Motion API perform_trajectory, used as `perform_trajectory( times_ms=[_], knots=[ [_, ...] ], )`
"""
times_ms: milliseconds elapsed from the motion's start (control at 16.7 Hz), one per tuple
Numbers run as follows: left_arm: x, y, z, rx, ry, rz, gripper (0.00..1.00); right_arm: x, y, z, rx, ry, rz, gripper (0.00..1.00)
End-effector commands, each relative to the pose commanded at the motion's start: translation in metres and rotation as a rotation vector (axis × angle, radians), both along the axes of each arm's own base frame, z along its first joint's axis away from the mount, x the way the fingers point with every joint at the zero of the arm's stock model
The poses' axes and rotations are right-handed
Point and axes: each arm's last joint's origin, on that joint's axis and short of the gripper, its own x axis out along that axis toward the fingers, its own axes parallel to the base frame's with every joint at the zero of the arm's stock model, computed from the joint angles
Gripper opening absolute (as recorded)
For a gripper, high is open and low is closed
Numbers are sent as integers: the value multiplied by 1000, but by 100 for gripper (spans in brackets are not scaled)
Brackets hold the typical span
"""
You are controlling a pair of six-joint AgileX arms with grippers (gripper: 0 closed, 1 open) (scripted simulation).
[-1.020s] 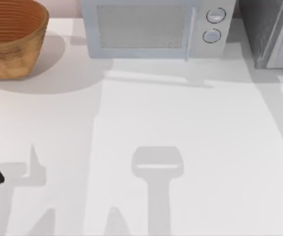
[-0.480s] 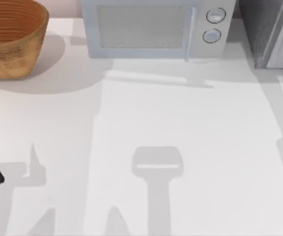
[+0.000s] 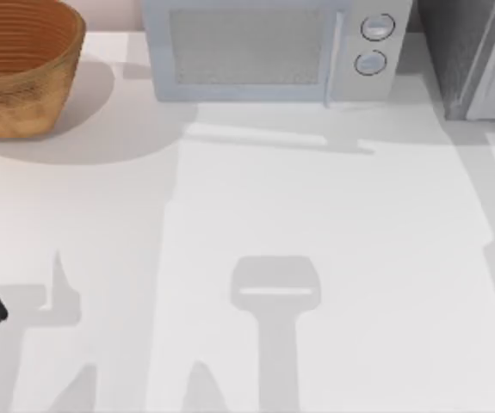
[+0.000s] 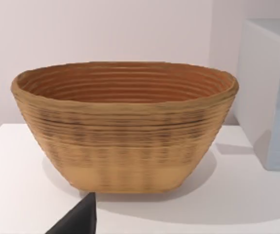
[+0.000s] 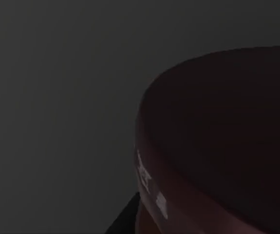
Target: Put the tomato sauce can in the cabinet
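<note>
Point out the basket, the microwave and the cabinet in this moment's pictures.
basket (image 3: 19,73), top view, on its woven outer wall.
microwave (image 3: 247,47), top view, on its door panel.
cabinet (image 3: 454,52), top view, on its dark grey side.

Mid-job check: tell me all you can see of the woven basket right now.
The basket stands upright at the table's back left corner, left of the microwave and apart from it. It is oval, tan on the outside with faint darker bands and warmer orange-brown inside, ribbed all round like coiled weave, with walls flaring from a narrower flat base to a wide rim. The left wrist view shows it side-on; the part of its inside that shows holds nothing. Nothing touches it but the table.
</note>
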Motion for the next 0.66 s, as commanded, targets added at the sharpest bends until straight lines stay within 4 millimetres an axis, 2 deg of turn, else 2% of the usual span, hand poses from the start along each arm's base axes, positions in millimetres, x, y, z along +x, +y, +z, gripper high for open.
perform_trajectory(
  times_ms=[300, 660],
  knots=[
    [0, 0, 0, 0, 0, 0, 100, 0, 0, 0, 0, 0, 0, 98],
    [0, 0, 0, 0, 0, 0, 100, 0, 0, 0, 0, 0, 0, 100]
  ],
)
